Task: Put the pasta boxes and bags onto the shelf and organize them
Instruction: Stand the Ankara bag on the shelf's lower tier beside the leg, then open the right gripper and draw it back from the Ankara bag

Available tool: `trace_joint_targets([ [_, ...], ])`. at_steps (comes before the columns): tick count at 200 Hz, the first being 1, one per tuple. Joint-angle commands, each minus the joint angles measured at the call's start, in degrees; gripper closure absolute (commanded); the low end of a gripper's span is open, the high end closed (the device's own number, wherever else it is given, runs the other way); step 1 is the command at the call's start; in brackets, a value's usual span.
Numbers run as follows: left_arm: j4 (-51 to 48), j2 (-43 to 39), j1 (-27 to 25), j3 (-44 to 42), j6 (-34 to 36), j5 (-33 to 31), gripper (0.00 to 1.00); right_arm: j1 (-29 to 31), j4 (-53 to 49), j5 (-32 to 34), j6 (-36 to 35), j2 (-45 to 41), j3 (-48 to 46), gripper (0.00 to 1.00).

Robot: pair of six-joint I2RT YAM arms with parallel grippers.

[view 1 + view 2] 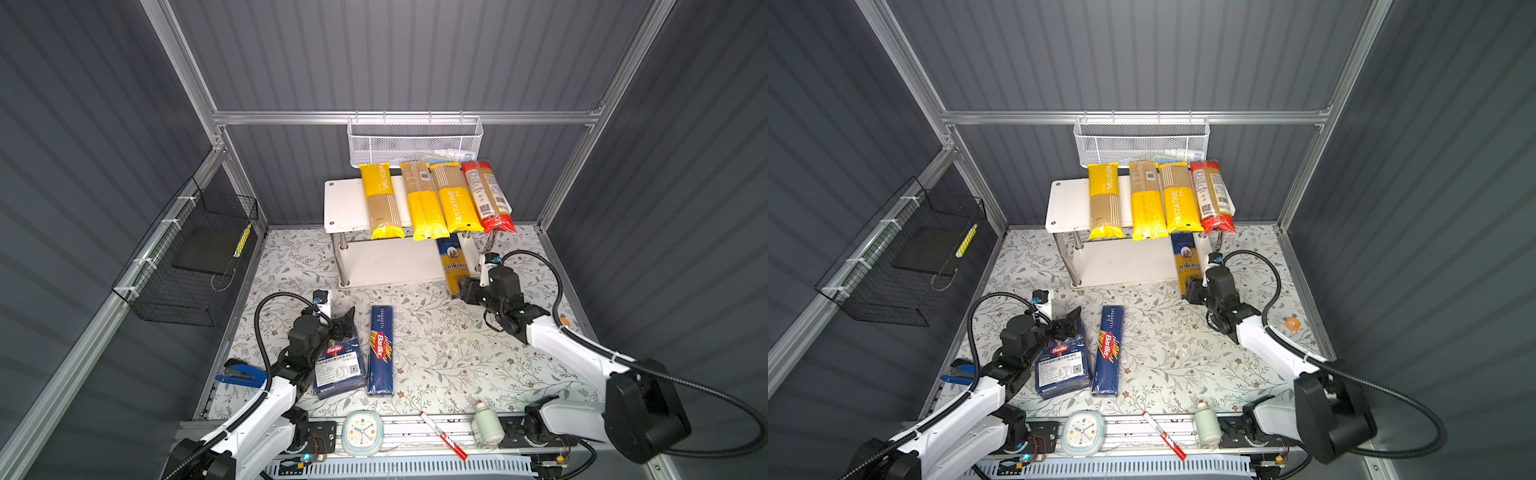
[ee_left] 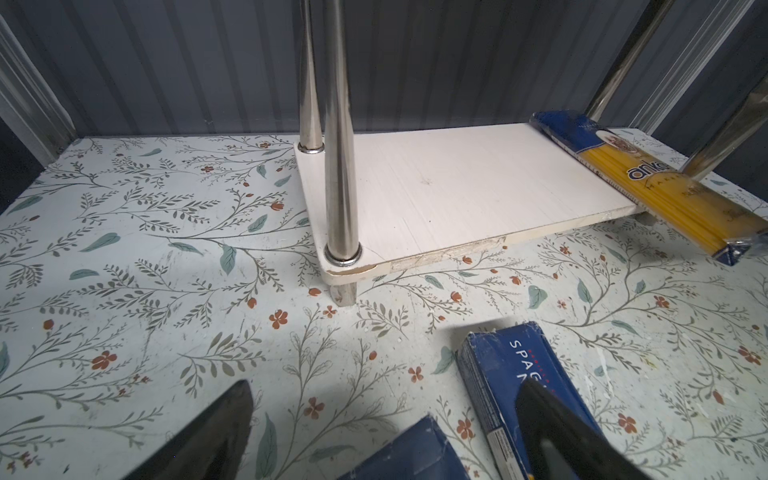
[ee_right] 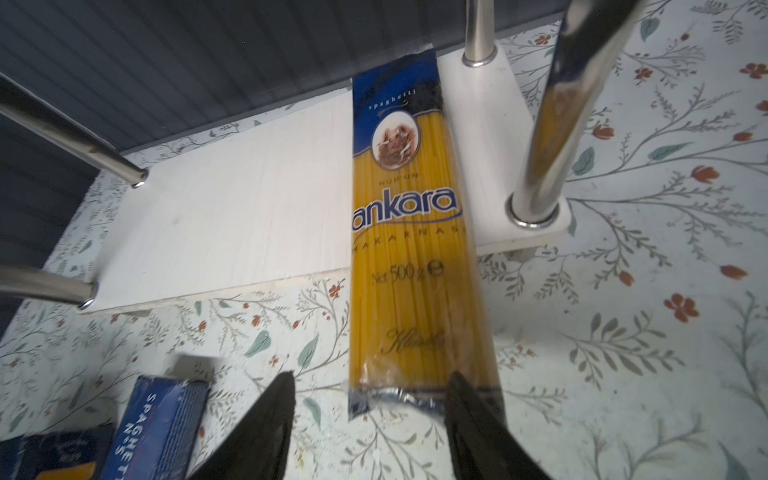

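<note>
Yellow-and-navy ankara bag [image 3: 415, 249] reads "spaghetti", perhaps "makarnası".

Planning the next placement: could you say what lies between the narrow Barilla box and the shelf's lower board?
Just bare tabletop between box and board, in the left wrist view.

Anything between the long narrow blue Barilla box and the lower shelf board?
Nothing visible. The floral tabletop between the long narrow dark blue Barilla cardboard box and the white lower shelf board is bare. The yellow-and-navy ankara spaghetti bag takes only the board's right end; the left tool sits left of the box.
</note>
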Motion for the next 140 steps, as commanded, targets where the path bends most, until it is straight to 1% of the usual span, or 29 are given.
trace_joint_targets([
  [1, 0.7, -0.2, -0.1, 1.4, -0.2, -0.6, 0.01, 0.4, -0.9, -0.9, 2.6, -4.4, -2.6, 0.41],
  [21, 0.7, -0.2, 0.0, 1.3, -0.2, -0.5, 0.01, 0.5, -1.6, -2.1, 3.6, -7.1, -4.4, 0.42],
  [52, 0.8, -0.5, 0.0, 1.1, -0.2, -0.6, 0.01, 0.5, -0.2, -3.6, 4.6, -7.2, -6.2, 0.43],
  [76, 0.8, -0.7, 0.0, 1.0, -0.2, -0.6, 0.01, 0.5, 1.7, -5.6, 5.1, -5.3, -5.9, 0.43],
  [81, 0.8, -0.6, -0.1, 1.1, -0.2, -0.5, 0.01, 0.5, 2.0, -6.1, 5.1, -3.3, -5.6, 0.43],
  [99, 0.8, -0.6, 0.0, 1.1, -0.2, -0.6, 0.01, 0.5, 3.1, -7.5, 5.6, -0.6, -4.7, 0.43],
  [140, 0.8, -0.7, 0.0, 1.0, -0.3, -0.8, 0.01, 0.5, 6.8, -7.9, 6.4, 4.1, -4.2, 0.43],
])
